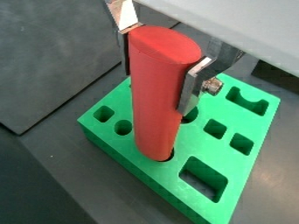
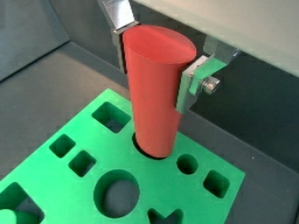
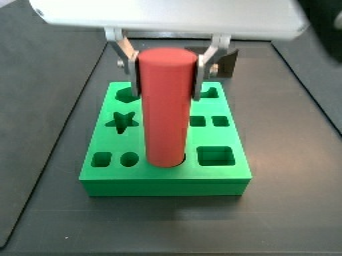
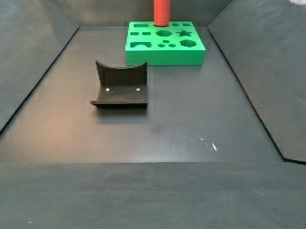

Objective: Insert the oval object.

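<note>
- Wrist views both showed the gripper (image 1: pixel 160 59) above the green block (image 1: pixel 211 171), its two silver fingers (image 1: pixel 197 80) set on opposite sides of the red oval object (image 1: pixel 156 92) near its top.
- Both plates lay flat against the piece, so the pincer was clamped on the oval object; a bolt showed on the outer side of one finger (image 2: pixel 194 77).
- That red piece (image 2: pixel 156 83) stood upright, and its lower end sat in a hole of the green block (image 2: pixel 70 175); how deep it went could not be told.
- Around it, the block's top face carried other cut-outs: squares, a larger rectangle, a round hole and an oval-like opening.
- Side view from close range: the oval object (image 3: pixel 163 105) rose tall from a hole by the middle of the green block's near edge, with the gripper (image 3: pixel 168 55) at its upper end and a star-shaped opening to one side.
- Farther off, a side view showed the green block (image 4: pixel 167 54) at the far end of the dark floor, with the lower part of the oval object (image 4: pixel 160 11) standing on it and its top cut off by the frame edge.
- Nearer to that camera, the fixture (image 4: pixel 120 86) stood on the floor, well apart from the block.
- No finger appeared in that distant view.
</note>
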Controlling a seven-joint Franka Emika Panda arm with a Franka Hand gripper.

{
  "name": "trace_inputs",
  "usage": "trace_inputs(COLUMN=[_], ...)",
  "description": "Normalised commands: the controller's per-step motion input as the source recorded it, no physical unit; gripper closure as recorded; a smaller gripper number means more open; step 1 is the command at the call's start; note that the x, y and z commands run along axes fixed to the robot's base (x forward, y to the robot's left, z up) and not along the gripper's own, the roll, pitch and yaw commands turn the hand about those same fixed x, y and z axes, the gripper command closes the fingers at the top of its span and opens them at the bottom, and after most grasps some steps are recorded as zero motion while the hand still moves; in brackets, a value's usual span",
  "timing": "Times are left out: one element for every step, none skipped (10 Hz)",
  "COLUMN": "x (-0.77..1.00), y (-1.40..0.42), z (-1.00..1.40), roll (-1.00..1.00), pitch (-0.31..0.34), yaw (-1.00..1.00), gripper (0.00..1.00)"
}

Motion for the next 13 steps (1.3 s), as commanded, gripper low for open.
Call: trace_inputs(x=[0.23,0.35,0.22,0.08,0.03,0.00,0.00,0.02,0.06,0.06,0.10,0.06,0.00], y=[0.01,0.03,0.01,0.00,0.00,0.04,0.05,0.08,0.11,0.15,0.13,0.02,0.00], z=[-0.23,-0.25,-0.36,-0.47,-0.38,-0.35,-0.38,-0.34,-0.24,-0.16,-0.16,-0.13,0.00], roll=[-0.02,-0.01,0.00,0.00,0.00,0.00,0.02,0.00,0.00,0.00,0.00,0.00,0.00], pitch=[0.036,0.056,0.000,-0.037,-0.026,0.000,0.000,0.000,0.000,0.000,0.004,0.000,0.000], yaw=[-0.13,-0.12,-0.08,-0.09,-0.11,-0.13,-0.13,-0.12,-0.11,-0.04,0.00,0.00,0.00], gripper=[1.00,1.00,1.00,1.00,1.00,1.00,1.00,1.00,1.00,1.00,1.00,1.00,1.00])
